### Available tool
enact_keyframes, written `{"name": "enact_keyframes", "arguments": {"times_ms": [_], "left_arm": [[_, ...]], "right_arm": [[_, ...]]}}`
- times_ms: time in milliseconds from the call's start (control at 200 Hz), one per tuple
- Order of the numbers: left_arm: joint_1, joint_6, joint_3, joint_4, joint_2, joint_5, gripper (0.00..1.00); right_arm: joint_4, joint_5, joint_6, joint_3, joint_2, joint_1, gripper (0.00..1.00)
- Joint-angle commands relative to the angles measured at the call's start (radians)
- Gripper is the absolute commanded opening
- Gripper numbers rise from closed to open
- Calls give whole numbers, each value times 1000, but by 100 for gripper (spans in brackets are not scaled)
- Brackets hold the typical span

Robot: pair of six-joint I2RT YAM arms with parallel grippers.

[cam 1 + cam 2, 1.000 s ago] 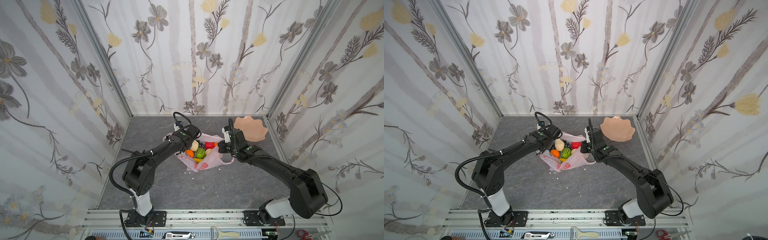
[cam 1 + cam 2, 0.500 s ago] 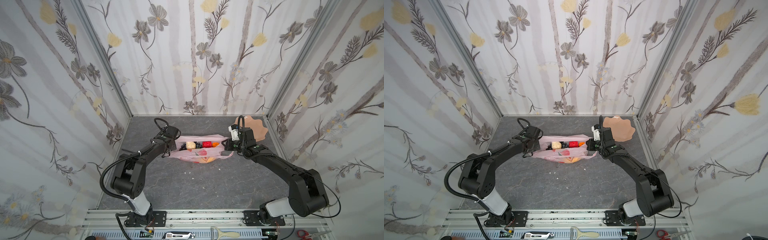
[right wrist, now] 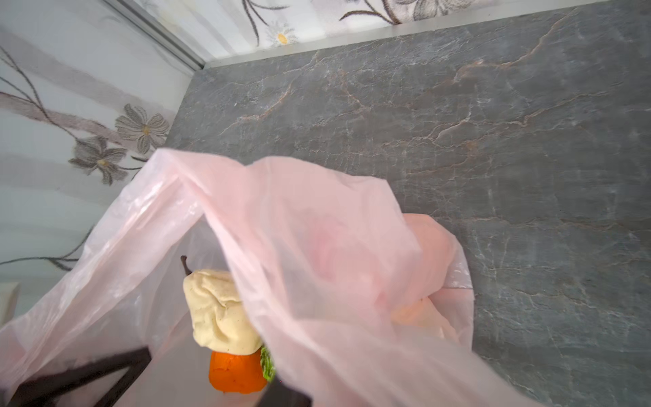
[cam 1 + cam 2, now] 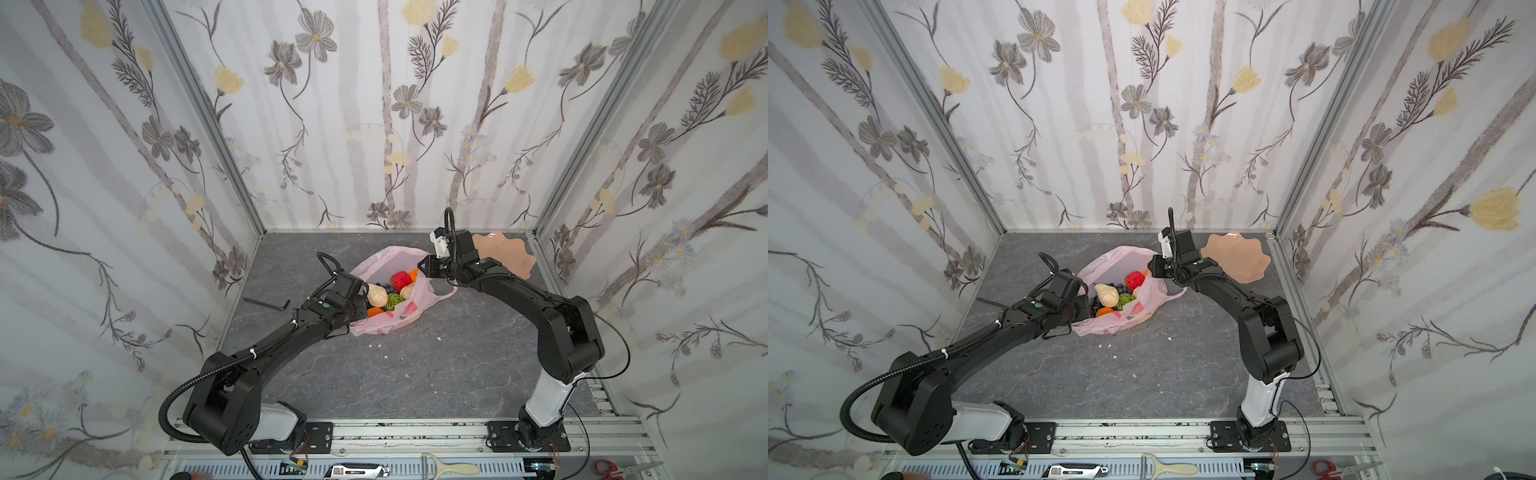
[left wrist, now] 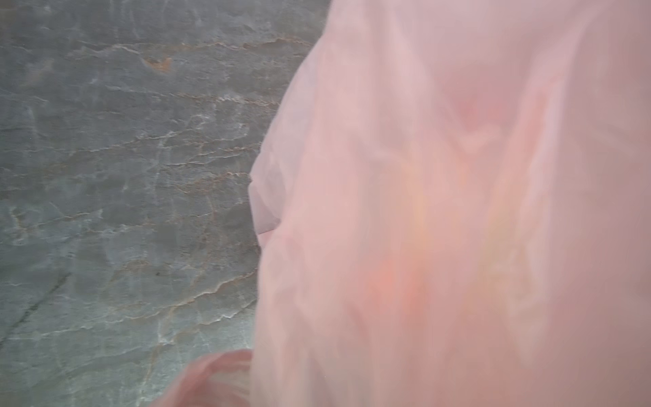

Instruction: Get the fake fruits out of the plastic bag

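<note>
The plastic bag [image 4: 386, 322] lies mid-table in both top views, pink and translucent, mouth gaping upward. Inside show the fake fruits: a beige lumpy one [image 4: 377, 294], a red apple [image 4: 400, 281], an orange [image 4: 376, 312], a bumpy green fruit [image 4: 392, 300] and dark grapes [image 4: 388, 287]. My left gripper [image 4: 362, 309] is shut on the bag's left rim; pink film [image 5: 440, 211] fills the left wrist view and hides the fingers. My right gripper [image 4: 422, 265] sits at the right rim, jaws apart, film draped over it. One dark finger [image 3: 81, 378] shows through the plastic beside the beige fruit [image 3: 218, 313] and the orange [image 3: 234, 373].
A peach wavy-edged dish [image 4: 505, 257] sits at the back right, just behind my right wrist. A black hex key [image 4: 268, 302] lies near the left wall. Small white crumbs [image 4: 378, 345] dot the grey stone table in front of the bag. Floral walls close three sides.
The left gripper shut on the bag's rim and both pulled it out flat. Since then the left has swung back toward the middle, the right jaws have parted, and the bag has slackened and gapes.
</note>
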Motion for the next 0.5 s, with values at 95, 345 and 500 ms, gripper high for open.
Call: {"name": "enact_keyframes", "arguments": {"times_ms": [95,345,500], "left_arm": [[-12,-93,-59,114,-53,9,0],[-24,-126,-98,176,-76,22,0],[-44,-144,-114,208,-74,44,0]], "right_arm": [[-120,324,-51,-36,-150,47,88],[-139,515,55,-195,-281,153,99],[13,486,150,-319,-282,184,100]]}}
